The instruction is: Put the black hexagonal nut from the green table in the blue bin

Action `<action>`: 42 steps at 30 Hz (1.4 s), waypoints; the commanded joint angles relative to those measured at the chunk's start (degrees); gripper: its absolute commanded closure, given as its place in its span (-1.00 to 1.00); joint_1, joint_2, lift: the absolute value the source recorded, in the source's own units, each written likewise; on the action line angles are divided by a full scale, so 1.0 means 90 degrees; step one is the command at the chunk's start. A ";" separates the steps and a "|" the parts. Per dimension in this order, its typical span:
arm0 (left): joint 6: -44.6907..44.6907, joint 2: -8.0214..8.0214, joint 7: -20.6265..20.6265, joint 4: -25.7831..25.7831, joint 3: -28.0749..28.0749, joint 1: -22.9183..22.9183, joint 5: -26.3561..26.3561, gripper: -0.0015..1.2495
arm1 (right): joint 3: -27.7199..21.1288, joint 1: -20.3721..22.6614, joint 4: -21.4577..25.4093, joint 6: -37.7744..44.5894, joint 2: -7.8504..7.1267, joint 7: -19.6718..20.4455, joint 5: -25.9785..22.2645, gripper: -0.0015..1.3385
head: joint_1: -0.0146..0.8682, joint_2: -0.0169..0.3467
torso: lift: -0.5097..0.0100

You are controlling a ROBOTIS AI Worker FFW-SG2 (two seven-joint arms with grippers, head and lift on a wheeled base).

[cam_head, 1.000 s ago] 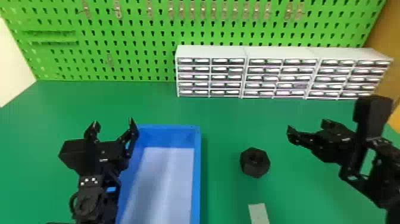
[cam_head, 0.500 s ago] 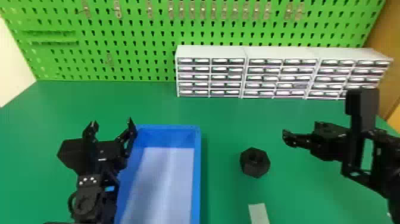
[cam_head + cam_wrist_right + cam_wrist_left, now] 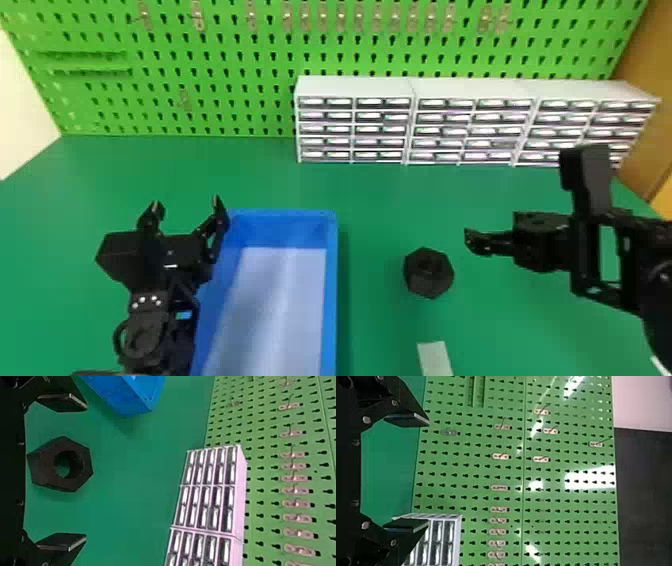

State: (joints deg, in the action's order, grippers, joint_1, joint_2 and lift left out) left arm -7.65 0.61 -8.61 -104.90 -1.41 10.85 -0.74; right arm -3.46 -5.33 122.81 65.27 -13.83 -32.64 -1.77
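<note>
The nut point(image 3: 429, 281) lies right of the bin point(image 3: 330, 300) (on the table point(image 3: 380, 200)). The left gripper point(image 3: 187, 203) and right gripper point(image 3: 472, 241) both have jaws spread.

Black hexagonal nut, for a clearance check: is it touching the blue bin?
Apart: the head view shows green table between the nut and the blue bin.

A workshop, or a bench laid out like one: a green pegboard point(image 3: 240, 100) with metal hooks point(image 3: 198, 16) stands behind small-parts drawers point(image 3: 355, 127) on a green table point(image 3: 240, 170).
</note>
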 commanded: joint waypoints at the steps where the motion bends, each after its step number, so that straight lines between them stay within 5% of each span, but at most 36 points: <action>1: 0.0000 0.0000 0.0000 0.0005 0.0000 -0.0014 -0.0005 -0.41 | 0.0023 -0.0071 -0.0062 0.0130 -0.0006 -0.0152 0.0099 -0.78 | 0.52 -0.59 | 0.59; 19: 0.0000 0.0000 0.0000 0.0005 0.0010 -0.0034 -0.0025 -0.41 | 0.0238 -0.0267 -0.0159 0.0501 -0.0016 -0.1051 0.0900 -0.78 | 0.52 -0.59 | 0.59; 42: -0.0020 0.0000 -0.0029 0.0005 0.0068 -0.0082 -0.0054 -0.41 | 0.0531 -0.0472 -0.0452 0.0677 -0.0006 -0.1578 0.1340 -0.78 | 0.52 -0.59 | 0.59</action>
State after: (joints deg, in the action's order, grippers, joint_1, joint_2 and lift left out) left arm -7.73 0.61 -8.87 -104.85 -0.98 10.15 -1.23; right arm 0.81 -9.32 119.41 71.28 -13.91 -46.55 10.07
